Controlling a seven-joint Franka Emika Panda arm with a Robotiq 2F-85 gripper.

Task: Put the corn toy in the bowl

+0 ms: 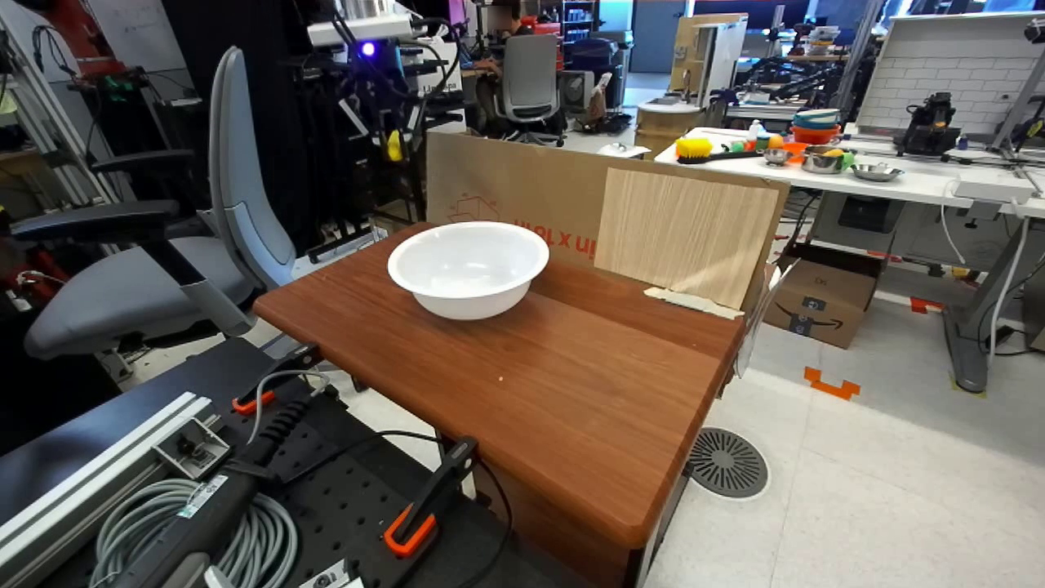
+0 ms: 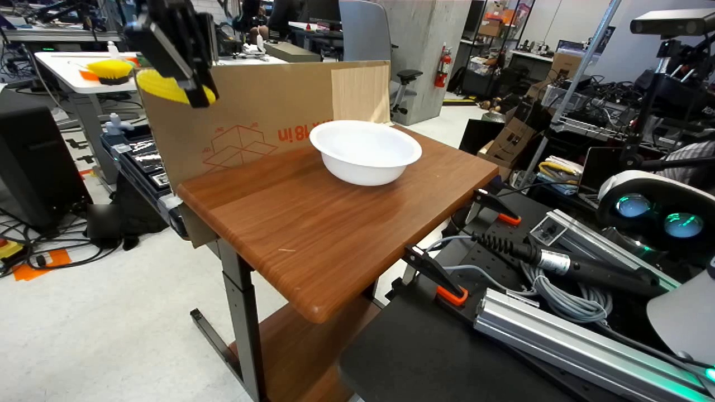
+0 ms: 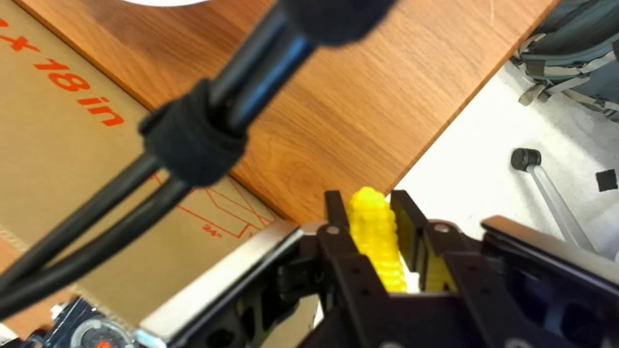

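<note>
The corn toy (image 3: 375, 237) is bright yellow, long and bumpy. It is between the black fingers of my gripper (image 3: 367, 195), which is shut on it, with its rounded tip pointing out between the fingertips. In both exterior views the corn toy (image 1: 395, 145) (image 2: 162, 86) hangs in the air, beyond the table's end and to the left of the bowl. The plain white bowl (image 1: 473, 305) stands upright on the wooden table, and its inside looks empty. It also shows in an exterior view (image 2: 363, 172). Only a sliver of its rim (image 3: 167, 2) shows in the wrist view.
The brown wooden table (image 1: 522, 384) has an upright cardboard sheet (image 2: 246, 111) along its back edge, with a wood-grain panel (image 1: 686, 233) against it. Clamps (image 1: 433, 498) grip the edge of the black platform in front of the table. A grey chair (image 1: 237, 180) stands beside the table. Black cables (image 3: 193, 130) cross the wrist view.
</note>
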